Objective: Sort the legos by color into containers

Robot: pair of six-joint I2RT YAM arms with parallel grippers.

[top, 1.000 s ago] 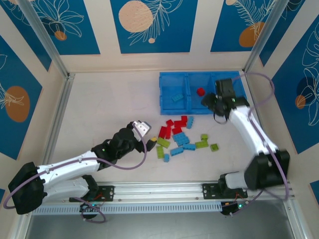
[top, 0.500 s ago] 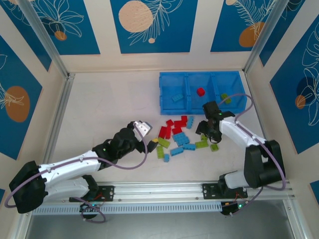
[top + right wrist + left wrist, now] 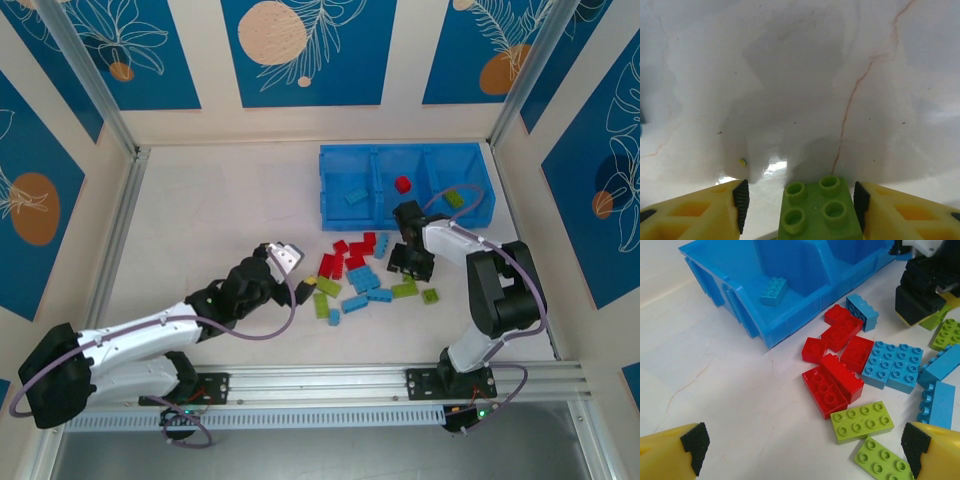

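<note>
Pale marbled bench carries the blue tray at 12 o'clock of the loose legos. Left hand hangs fully spread at the pile's 8 o'clock, grasping nothing. Right hand, at the pile's 3 o'clock, straddles a lime brick unclenched, touching it on one side with a gap on the other. Closing this off-centre could skid or twist the brick free, or shove its neighbours. Two hands working one pile also risk a clash.

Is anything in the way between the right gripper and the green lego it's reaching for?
Nothing visible is. In the right wrist view, the lime green lego sits between the open fingers of the right gripper, with a strip of bare table between it and one finger.
</note>
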